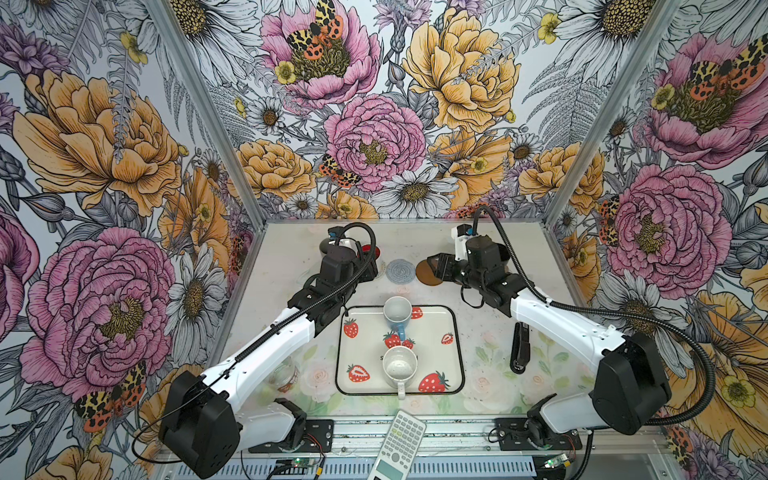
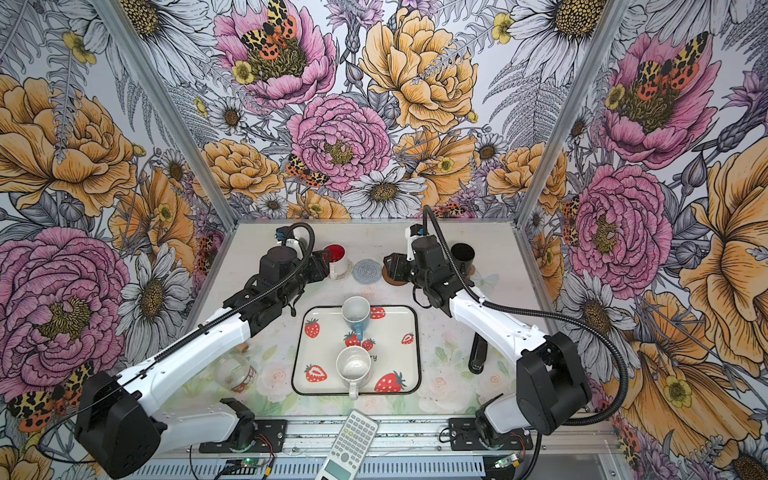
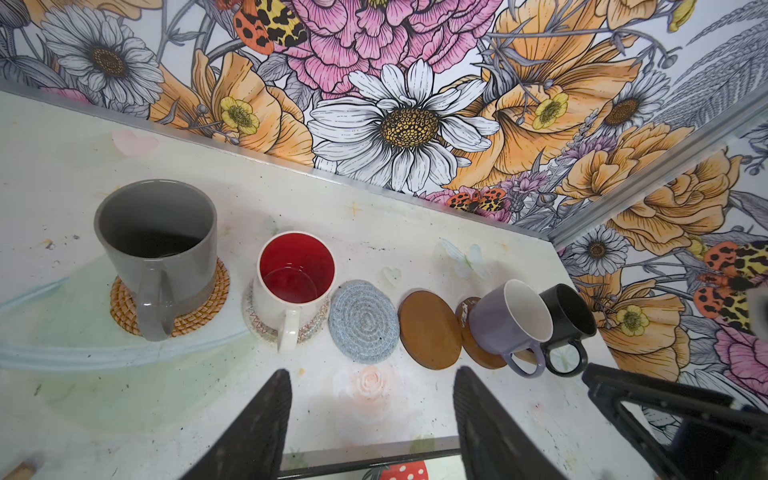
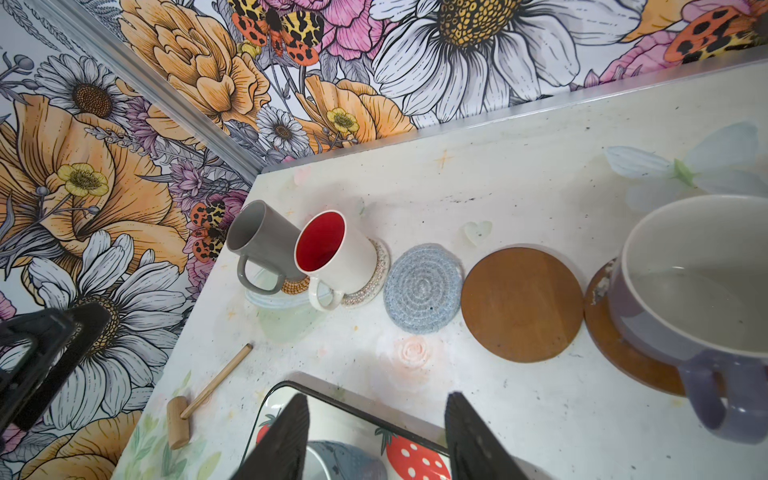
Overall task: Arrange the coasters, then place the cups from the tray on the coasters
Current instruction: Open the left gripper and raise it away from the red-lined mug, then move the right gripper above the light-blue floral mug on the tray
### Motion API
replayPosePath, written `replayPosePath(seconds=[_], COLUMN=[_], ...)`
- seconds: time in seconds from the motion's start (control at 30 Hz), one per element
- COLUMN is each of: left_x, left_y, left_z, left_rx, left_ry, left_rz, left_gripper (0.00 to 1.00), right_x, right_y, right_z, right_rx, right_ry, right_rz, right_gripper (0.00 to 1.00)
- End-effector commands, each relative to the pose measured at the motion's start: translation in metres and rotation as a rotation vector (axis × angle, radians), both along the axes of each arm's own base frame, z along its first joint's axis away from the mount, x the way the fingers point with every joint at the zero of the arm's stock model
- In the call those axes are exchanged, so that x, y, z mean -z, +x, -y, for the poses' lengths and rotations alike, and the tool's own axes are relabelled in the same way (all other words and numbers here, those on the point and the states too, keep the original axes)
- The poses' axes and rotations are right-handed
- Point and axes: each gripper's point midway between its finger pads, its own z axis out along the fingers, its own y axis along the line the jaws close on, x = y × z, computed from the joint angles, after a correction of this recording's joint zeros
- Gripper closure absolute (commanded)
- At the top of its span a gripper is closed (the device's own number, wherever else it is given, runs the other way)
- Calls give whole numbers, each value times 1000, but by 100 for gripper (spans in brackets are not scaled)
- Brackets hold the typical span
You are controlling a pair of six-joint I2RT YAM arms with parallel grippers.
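Note:
Along the back stand a grey cup (image 3: 158, 245) on a rattan coaster (image 3: 218, 286) and a red-lined white cup (image 3: 295, 282) on a whitish crochet coaster (image 4: 374, 270). After them come a bare blue-grey coaster (image 3: 363, 318), a bare brown disc (image 3: 430, 330), a lavender cup (image 3: 509, 320) on a brown coaster (image 3: 478, 345), and a black cup (image 3: 567, 316). The tray (image 1: 440, 361) holds a light blue cup (image 1: 397, 313) and a speckled white cup (image 1: 400, 368). My left gripper (image 3: 372, 372) hovers open before the blue-grey coaster. My right gripper (image 4: 377, 397) is open over the tray's far edge.
A calculator (image 1: 401, 444) lies at the front edge. A black stapler-like tool (image 1: 520, 347) is right of the tray. A clear glass jar (image 2: 237, 372) and a small wooden mallet (image 4: 183, 411) are left of it. Flowered walls close in the back and sides.

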Motion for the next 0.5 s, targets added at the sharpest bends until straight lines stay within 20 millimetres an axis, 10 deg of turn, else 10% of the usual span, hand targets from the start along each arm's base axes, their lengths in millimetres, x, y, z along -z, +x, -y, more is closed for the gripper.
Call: replayPosePath(seconds=[0.0, 0.47], left_x=[-13, -29], left_y=[-3, -28], left_z=[-7, -24], left_rx=[-27, -36], left_ry=[-37, -77], left_rz=[57, 158], left_gripper=[37, 36], right_x=[-18, 28], right_y=[-9, -61], right_z=[-11, -40], right_rx=[-32, -162], right_ry=[23, -69], right_rz=[21, -112], right_gripper=[46, 45])
